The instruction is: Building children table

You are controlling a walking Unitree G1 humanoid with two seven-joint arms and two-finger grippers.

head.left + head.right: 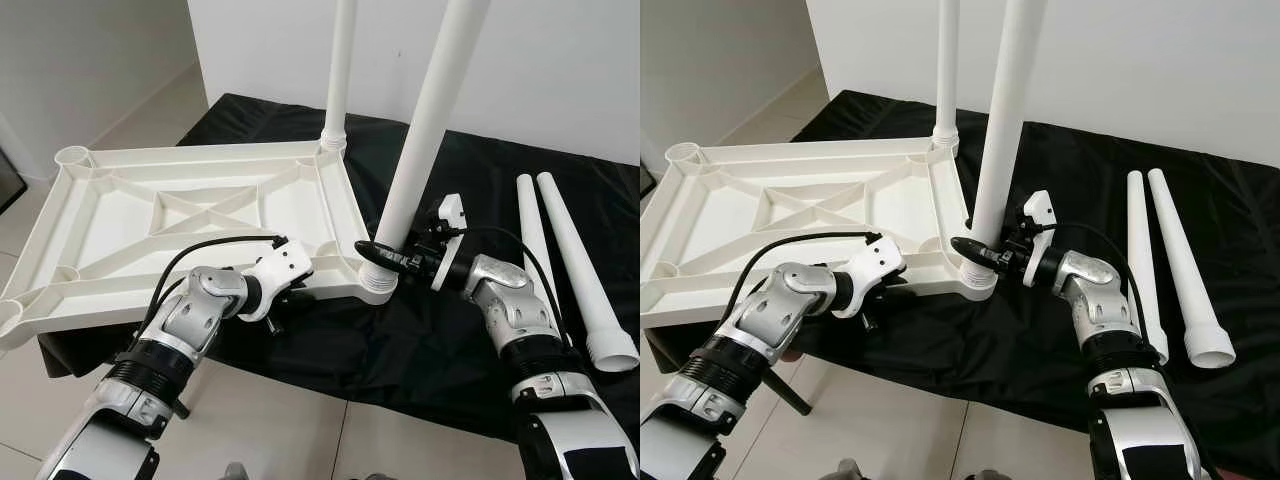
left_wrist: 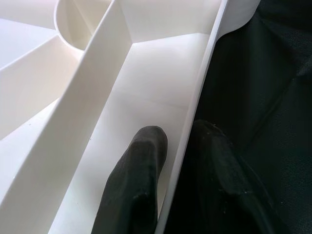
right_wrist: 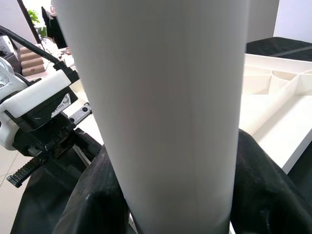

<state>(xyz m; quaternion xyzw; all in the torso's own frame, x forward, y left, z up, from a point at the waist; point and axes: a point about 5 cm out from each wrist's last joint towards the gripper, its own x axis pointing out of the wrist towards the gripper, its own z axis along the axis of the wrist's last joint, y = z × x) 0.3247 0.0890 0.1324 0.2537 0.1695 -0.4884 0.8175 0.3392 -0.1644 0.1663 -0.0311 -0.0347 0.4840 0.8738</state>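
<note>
Right, I have the white ribbed plastic tabletop [image 1: 190, 225] lying upside down on the black cloth-covered counter [image 1: 450, 350], its left end overhanging the edge above the pale tiled floor [image 1: 300, 430]. Two long white plastic legs stand upright in its corner sockets: the near leg [image 1: 425, 130] at the front right corner and the far leg [image 1: 340, 70] at the back right corner. My right gripper [image 1: 385, 255] is low on the near leg, just above the socket collar, its black fingers [image 3: 92, 200] clamped on either side of the tube, as the right wrist view shows. My left gripper [image 2: 175, 170] is at the front rim of the tabletop, close to that same corner; the left wrist view shows its fingers [image 2: 139, 175] straddling the thin rim wall, one inside the tray and one outside over the cloth, closed on the rim. Two loose white tapered legs [image 1: 570, 265] lie side by side on the cloth to the right, well apart from the tabletop.
</note>
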